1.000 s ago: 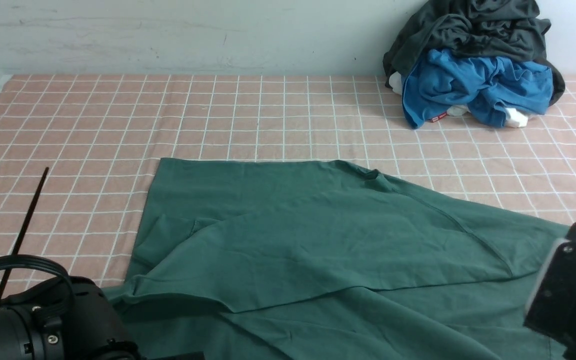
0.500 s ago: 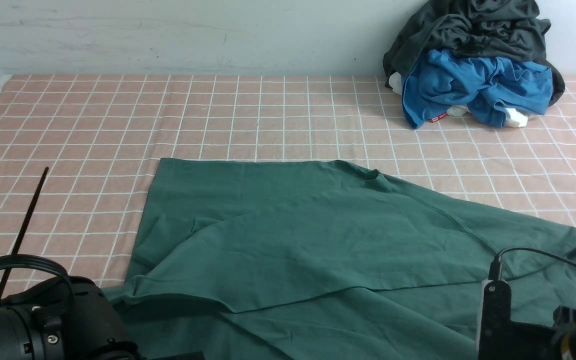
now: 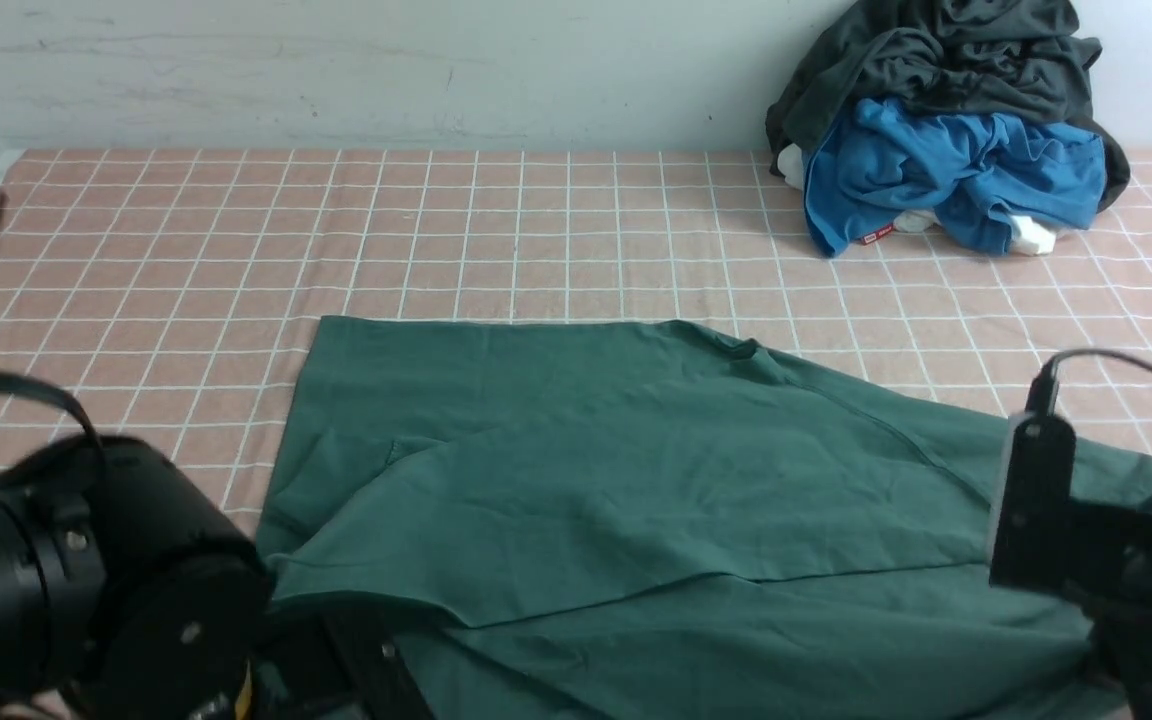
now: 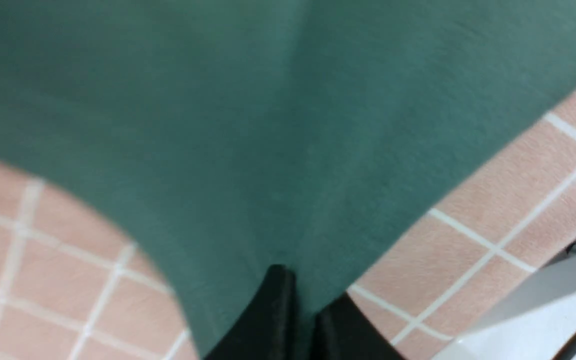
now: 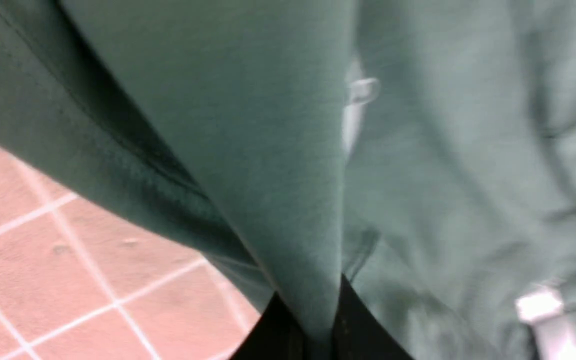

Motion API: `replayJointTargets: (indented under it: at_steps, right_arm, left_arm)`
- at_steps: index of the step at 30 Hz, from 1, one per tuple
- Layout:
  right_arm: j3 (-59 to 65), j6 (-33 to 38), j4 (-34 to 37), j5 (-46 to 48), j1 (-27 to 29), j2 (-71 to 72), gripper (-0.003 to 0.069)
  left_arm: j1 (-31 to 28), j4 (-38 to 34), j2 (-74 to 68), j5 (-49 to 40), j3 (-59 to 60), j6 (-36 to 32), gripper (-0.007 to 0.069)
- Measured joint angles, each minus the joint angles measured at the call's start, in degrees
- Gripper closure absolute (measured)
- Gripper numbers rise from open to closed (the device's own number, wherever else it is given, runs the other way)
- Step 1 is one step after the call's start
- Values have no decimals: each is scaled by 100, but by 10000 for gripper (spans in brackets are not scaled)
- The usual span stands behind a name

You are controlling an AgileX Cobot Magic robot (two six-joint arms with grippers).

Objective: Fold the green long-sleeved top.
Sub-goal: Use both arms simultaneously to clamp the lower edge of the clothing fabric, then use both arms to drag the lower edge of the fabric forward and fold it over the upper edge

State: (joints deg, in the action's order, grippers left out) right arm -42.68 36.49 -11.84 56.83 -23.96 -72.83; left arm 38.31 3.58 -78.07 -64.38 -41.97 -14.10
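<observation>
The green long-sleeved top (image 3: 636, 480) lies spread on the checked cloth in the front view, partly folded over itself. My left gripper (image 4: 302, 312) is shut on the top's near left edge (image 4: 268, 150), and the fabric runs taut from its fingers. My right gripper (image 5: 313, 325) is shut on a pinched fold of the top (image 5: 268, 150) near white labels (image 5: 358, 105). In the front view both grippers' fingers are hidden behind the arm bodies at the lower left (image 3: 86, 580) and lower right (image 3: 1106, 560).
A heap of a dark grey garment (image 3: 946, 60) over a bright blue garment (image 3: 946, 180) sits at the back right against the wall. The pink checked cloth (image 3: 436, 230) covers the table. A white surface (image 4: 543, 320) shows beyond the cloth's edge in the left wrist view.
The left arm has risen and shifted. The right arm dipped low half a second ago and has now come back up over the top's right side.
</observation>
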Motion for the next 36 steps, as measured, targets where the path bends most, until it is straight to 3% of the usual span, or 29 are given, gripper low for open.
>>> replayJointTargets:
  at_steps: [4, 12, 23, 30, 36]
  right_arm:
    - [-1251, 179, 509, 409, 736, -470, 655]
    - [-3521, 417, 1602, 1005, 1649, -2107, 655]
    - [-5762, -237, 1786, 1070, 1746, -4268, 655]
    - [-6160, -444, 1746, 578, 1804, -5010, 629]
    - [-6159, -994, 1702, -84, 1935, -5328, 530]
  left_arm:
    - [-943, 118, -79, -315, -1303, -438, 611]
    - [-2127, 76, -1418, -583, -4040, -1327, 611]
    - [-2561, 88, -4005, -603, -6977, -1556, 611]
    - [-2609, 167, -4878, -575, -7677, -1533, 608]
    - [-2737, 173, -5312, -110, -7736, -1305, 540]
